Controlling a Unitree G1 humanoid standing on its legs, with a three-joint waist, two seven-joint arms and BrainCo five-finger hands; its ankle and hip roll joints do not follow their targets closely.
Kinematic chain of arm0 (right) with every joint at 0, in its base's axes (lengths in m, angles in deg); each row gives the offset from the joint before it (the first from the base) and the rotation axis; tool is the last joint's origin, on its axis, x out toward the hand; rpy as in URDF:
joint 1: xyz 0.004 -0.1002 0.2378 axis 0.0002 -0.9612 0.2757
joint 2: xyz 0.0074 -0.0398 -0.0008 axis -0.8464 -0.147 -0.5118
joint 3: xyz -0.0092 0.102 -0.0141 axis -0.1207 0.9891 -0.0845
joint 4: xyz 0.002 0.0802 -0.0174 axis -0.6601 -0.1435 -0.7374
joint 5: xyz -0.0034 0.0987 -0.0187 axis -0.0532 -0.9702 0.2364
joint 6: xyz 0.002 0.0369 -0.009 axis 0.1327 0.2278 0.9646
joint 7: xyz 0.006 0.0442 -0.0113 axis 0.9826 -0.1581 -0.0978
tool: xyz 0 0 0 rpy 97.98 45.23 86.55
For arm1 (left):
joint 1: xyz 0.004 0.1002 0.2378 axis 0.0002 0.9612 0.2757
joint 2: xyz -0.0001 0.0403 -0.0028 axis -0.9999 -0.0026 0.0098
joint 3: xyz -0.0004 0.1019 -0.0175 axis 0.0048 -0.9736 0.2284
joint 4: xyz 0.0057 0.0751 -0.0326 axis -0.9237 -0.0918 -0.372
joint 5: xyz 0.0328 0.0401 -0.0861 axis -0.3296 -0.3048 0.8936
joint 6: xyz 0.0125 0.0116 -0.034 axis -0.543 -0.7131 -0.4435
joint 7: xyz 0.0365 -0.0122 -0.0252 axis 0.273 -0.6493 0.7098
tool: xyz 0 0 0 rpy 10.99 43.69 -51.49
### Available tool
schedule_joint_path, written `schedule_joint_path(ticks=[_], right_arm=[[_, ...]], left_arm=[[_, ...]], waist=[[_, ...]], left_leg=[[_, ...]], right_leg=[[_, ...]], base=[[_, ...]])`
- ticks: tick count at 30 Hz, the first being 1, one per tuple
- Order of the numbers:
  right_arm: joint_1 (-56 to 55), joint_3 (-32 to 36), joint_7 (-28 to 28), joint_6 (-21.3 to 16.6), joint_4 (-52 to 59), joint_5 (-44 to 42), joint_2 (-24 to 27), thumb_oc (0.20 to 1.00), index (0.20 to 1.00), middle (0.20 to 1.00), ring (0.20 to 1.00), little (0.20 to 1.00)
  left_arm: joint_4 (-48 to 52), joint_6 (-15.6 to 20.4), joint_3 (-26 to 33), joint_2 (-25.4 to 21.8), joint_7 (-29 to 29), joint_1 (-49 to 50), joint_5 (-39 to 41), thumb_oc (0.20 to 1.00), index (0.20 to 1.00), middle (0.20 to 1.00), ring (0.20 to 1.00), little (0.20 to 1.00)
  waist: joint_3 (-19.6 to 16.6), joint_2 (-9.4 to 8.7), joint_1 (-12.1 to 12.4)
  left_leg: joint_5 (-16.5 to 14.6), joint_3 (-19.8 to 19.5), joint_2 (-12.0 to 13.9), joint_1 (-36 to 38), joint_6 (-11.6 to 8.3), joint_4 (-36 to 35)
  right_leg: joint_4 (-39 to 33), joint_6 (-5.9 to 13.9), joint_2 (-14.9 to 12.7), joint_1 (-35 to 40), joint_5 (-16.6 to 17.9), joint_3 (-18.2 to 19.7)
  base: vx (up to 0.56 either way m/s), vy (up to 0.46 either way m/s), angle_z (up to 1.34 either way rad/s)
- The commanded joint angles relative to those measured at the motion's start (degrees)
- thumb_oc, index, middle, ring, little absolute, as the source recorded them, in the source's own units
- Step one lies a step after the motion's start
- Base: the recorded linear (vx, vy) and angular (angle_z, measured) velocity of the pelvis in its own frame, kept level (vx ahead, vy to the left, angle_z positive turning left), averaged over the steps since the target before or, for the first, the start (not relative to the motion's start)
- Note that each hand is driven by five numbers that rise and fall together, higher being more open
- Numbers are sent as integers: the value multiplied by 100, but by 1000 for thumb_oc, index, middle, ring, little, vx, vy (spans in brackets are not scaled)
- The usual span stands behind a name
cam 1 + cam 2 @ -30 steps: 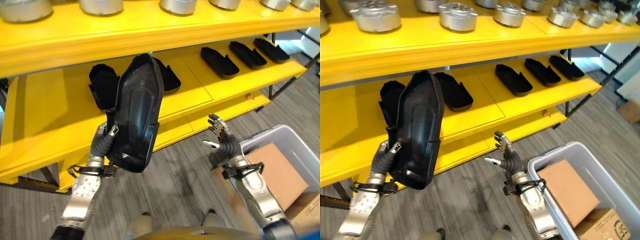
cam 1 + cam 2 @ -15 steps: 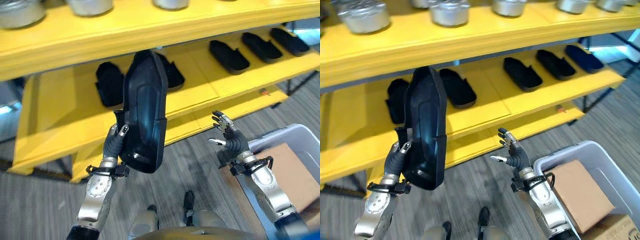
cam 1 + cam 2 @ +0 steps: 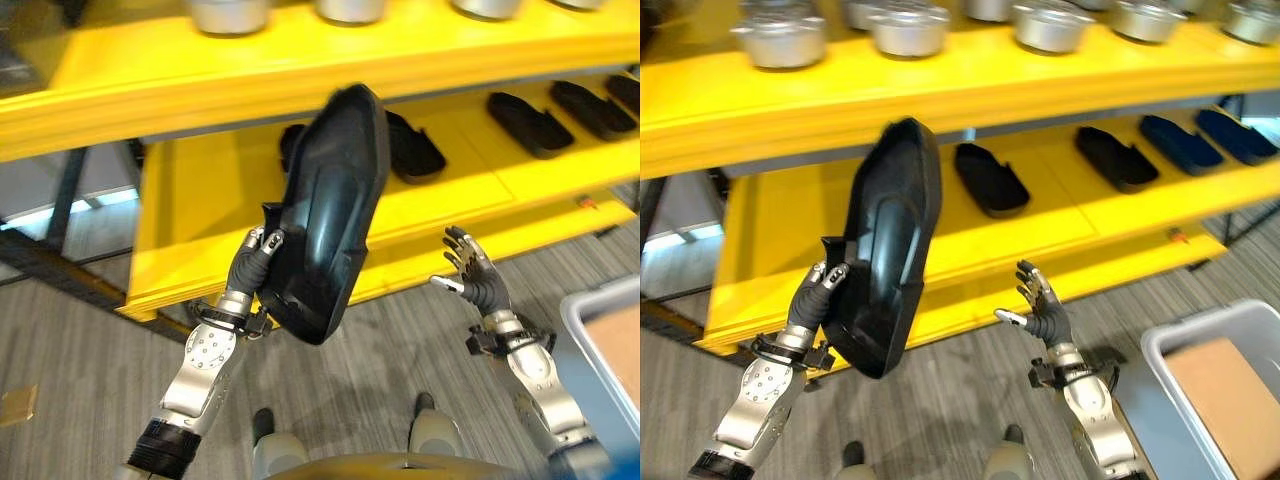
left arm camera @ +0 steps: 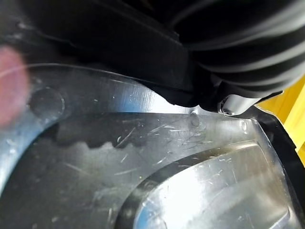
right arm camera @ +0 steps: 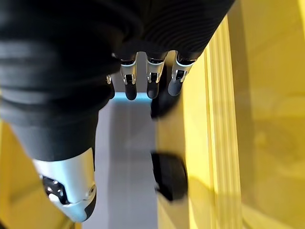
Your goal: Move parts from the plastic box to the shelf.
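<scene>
L hand [image 3: 258,262] curled round lower edge of big black part [image 3: 328,215], held upright at 12 o'clock, in front of yellow shelf [image 3: 220,200]. R hand [image 3: 472,279] open, empty, at 3 o'clock. Plastic box [image 3: 1200,340] far R.

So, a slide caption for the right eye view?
Left hand holds a black part upright before the yellow shelf; right hand open.

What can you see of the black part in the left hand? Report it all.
The black part is a long, glossy, scuffed shell, plastic by its look, tapered at its upper end and hollowed on the near side. It is held upright, tilted, in front of the yellow shelf. The left hand grips its lower edge with curled fingers.
</scene>
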Motion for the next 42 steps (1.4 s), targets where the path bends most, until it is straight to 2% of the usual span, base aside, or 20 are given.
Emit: schedule_joint_path(ticks=[1,6,9,17,21,27,32,36,42], right_arm=[[359,290,62,-299,162,-4,226,1000,1000,1000,1000,1000],[278,299,129,-255,114,-21,195,1000,1000,1000,1000,1000],[249,296,171,-227,107,-21,187,1000,1000,1000,1000,1000],[292,256,225,-183,110,-36,182,1000,1000,1000,1000,1000],[350,176,279,-174,103,-89,171,1000,1000,1000,1000,1000],[367,101,423,-172,93,-109,196,1000,1000,1000,1000,1000],[376,116,457,-195,117,-124,248,1000,1000,1000,1000,1000],[475,32,468,-196,126,-167,269,1000,1000,1000,1000,1000],[609,-335,491,-153,149,-191,352,1000,1000,1000,1000,1000]], left_arm=[[296,332,740,345,483,-217,315,200,200,200,200,200],[198,373,916,235,666,-178,129,200,200,200,200,200],[26,367,1001,227,834,-274,52,200,200,200,200,200],[-682,319,1295,188,1299,-407,-236,200,200,200,200,200],[-1168,258,1426,103,1490,-565,-321,200,200,200,200,200],[-1669,147,1450,-153,1603,-551,-924,200,200,200,200,200],[-1805,192,1676,-152,1795,-663,-812,200,200,200,200,200],[-1749,224,1642,-293,2100,-1197,-868,200,200,200,200,200],[-2009,180,1431,-500,2879,-2655,-787,200,200,200,200,200]], waist=[[-20,83,-58],[47,-83,23],[81,-216,90],[197,-395,179],[276,-447,211],[460,-448,240],[600,-419,238],[656,-429,214],[734,-486,104]], left_leg=[[221,8,370,69,93,131],[-45,-29,185,-189,142,586],[-105,-59,124,-404,144,777],[-121,-112,120,-580,156,870],[-116,-101,136,-597,160,887],[-133,-108,136,-619,155,956],[-128,-127,130,-681,148,1028],[-138,-164,141,-791,141,1128],[-137,-217,169,-1024,105,1272]], right_leg=[[797,738,-356,-3,-128,164],[532,825,-507,189,37,91],[409,851,-549,269,60,6],[357,866,-499,242,97,-20],[365,872,-465,205,96,4],[434,860,-433,152,54,40],[511,852,-444,97,12,60],[621,850,-445,-20,-27,91],[777,847,-444,-211,-63,153]], base=[[48,162,17],[47,103,2],[34,25,-5],[8,1,8],[-11,0,6],[-4,0,1],[-6,5,0],[-9,1,0],[-17,-2,0]])
